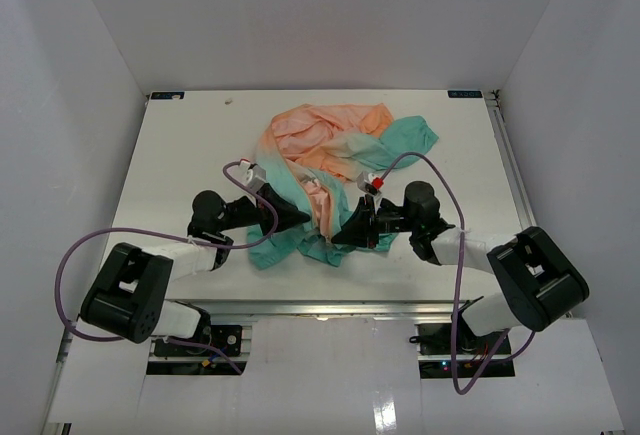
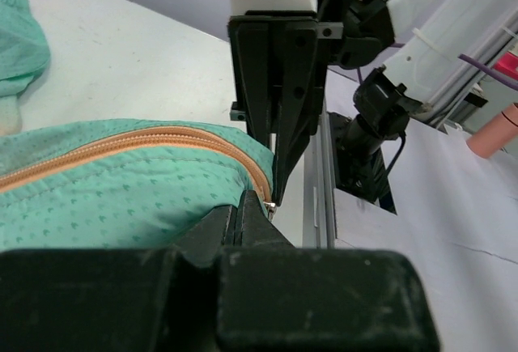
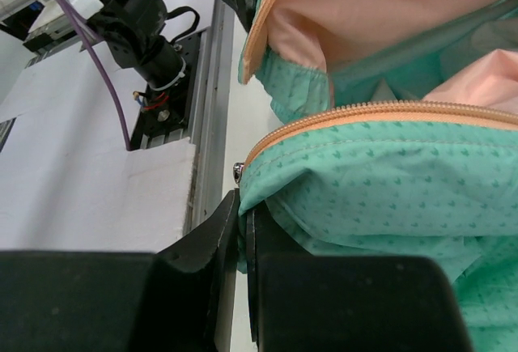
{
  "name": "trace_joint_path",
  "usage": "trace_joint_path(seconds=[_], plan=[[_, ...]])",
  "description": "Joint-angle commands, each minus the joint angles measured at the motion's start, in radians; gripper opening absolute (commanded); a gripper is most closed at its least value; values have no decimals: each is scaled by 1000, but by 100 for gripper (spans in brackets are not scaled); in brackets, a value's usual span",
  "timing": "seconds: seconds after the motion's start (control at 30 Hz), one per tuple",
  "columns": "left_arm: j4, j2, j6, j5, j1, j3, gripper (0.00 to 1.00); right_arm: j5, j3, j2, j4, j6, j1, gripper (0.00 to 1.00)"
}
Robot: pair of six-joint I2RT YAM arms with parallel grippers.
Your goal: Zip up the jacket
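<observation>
The jacket (image 1: 330, 150) lies crumpled mid-table. The left gripper (image 1: 290, 217), jaws closed, pinches its teal hem at seven o'clock. The right gripper (image 1: 343, 232), jaws closed, clamps the hem at six o'clock beside the orange zipper (image 3: 380, 112).

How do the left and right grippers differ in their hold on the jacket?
The left gripper reaches in from the left, pointing right; the right gripper comes from the right, pointing left. In the top view the right gripper sits slightly nearer the table's near edge than the left gripper. Shared: both are shut on the jacket's teal fabric, each beside an end of the orange zipper tape, tips nearly meeting.
</observation>
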Motion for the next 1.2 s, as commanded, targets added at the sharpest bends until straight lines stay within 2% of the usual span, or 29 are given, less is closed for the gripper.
trace_joint_path(seconds=[0.0, 0.33, 0.67, 1.17], plan=[[201, 23, -76, 98, -8, -24, 0, -87, 60, 27, 124, 64, 6, 8], [215, 41, -92, 102, -19, -20, 0, -111, 55, 37, 188, 101, 12, 8], [140, 30, -42, 71, -39, -11, 0, -111, 49, 56, 239, 127, 34, 8], [91, 14, -1, 44, -51, -13, 0, -73, 60, 46, 227, 132, 34, 8]])
